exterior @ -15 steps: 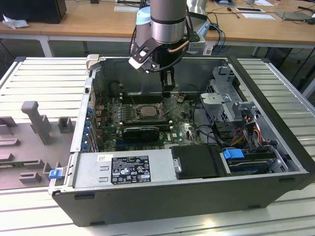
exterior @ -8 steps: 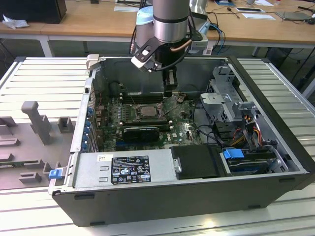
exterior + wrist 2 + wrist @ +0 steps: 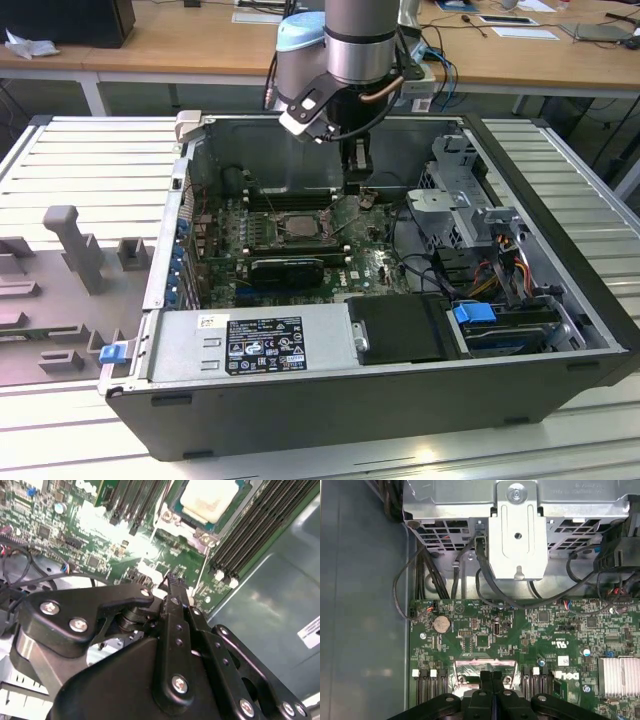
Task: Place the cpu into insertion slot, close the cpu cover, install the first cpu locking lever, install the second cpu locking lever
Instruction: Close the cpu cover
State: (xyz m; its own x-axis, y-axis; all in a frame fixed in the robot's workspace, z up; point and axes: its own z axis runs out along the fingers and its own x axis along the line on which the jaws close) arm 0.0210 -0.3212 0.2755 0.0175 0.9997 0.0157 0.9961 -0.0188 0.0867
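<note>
fingers (image 3: 486,681) pressed together, just beside raised cpu cover (image 3: 482,665) | cpu (image 3: 207,500) seated in insertion slot (image 3: 272,230), near the exterior view's centre

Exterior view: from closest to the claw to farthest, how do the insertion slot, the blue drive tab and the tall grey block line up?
1. Insertion slot: on the green board, beside the claw.
2. Blue drive tab: toward the exterior view's right, by the case's near wall.
3. Tall grey block: far on the exterior view's left, outside the case.
</note>
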